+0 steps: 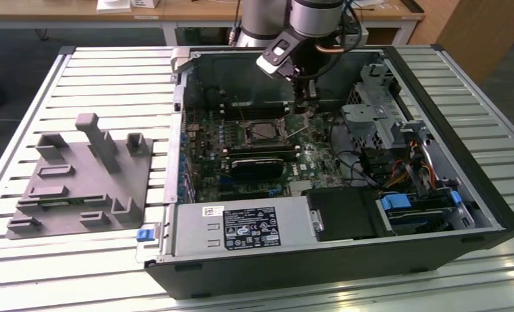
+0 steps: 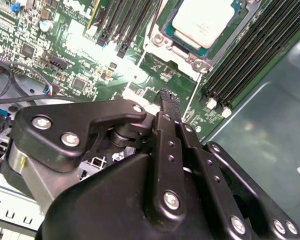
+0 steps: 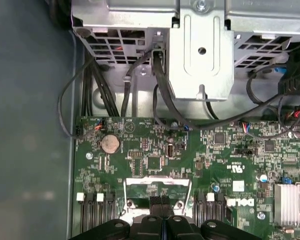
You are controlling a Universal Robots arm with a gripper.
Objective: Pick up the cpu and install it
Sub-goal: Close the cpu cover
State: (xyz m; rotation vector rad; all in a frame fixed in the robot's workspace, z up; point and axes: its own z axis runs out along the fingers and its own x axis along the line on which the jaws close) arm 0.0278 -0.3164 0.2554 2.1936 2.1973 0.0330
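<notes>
Currently, at the exterior view's left, grey plastic tray (image 1: 79,175) lies on the slatted table (image 1: 109,78), beside the open computer case (image 1: 326,260). Case lies on its side. Power supply (image 1: 231,229) sits along the near edge, with the green motherboard (image 1: 205,140) behind it.

The cpu (image 2: 202,20) lies flat inside the metal-framed socket (image 1: 261,133) on the board, silver top up, pale rim showing in the second wrist view. Nothing touches it.

Gripper (image 1: 306,110) hangs over the board just toward the exterior view's right of the socket. Jaws are fully closed and hold nothing. In both wrist views the two black fingers (image 2: 167,102) press flat against each other. The fingertips stand near the socket frame (image 3: 157,182) but apart from the cpu. Whether they touch the board: cannot tell.

A coin cell (image 3: 110,144) and a finned heatsink (image 3: 292,202) sit on the board. Farther to the exterior view's right are the metal drive cage (image 1: 370,117) with black cables (image 3: 162,95), then a blue-tabbed drive bay (image 1: 409,205).
</notes>
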